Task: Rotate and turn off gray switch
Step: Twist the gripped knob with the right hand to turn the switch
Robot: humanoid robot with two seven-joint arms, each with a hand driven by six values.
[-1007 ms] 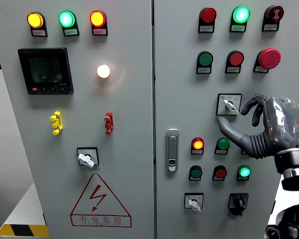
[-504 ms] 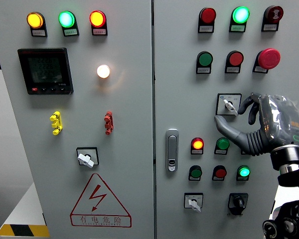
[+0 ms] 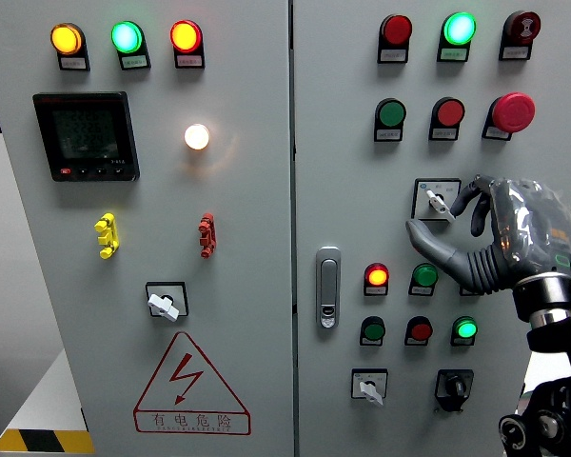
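Note:
The gray rotary switch (image 3: pixel 437 200) sits on a square plate on the right cabinet door, its small lever pointing down and right. My right hand (image 3: pixel 440 219) hovers at it from the right. The thumb (image 3: pixel 425 238) reaches under the plate and the index finger (image 3: pixel 468 193) curls beside the plate's right edge. The fingers are spread and hold nothing; a small gap shows between them and the lever. No left arm shows.
Two more gray switches sit at the left door (image 3: pixel 165 303) and lower right door (image 3: pixel 369 387), next to a black switch (image 3: pixel 454 385). Lit red (image 3: pixel 378 277) and green (image 3: pixel 465 329) lamps lie below the hand, a red mushroom button (image 3: pixel 512 111) above, a door handle (image 3: pixel 329 287) left.
My right hand has shifted slightly left, closing in on the gray switch. The switch lever has not visibly turned.

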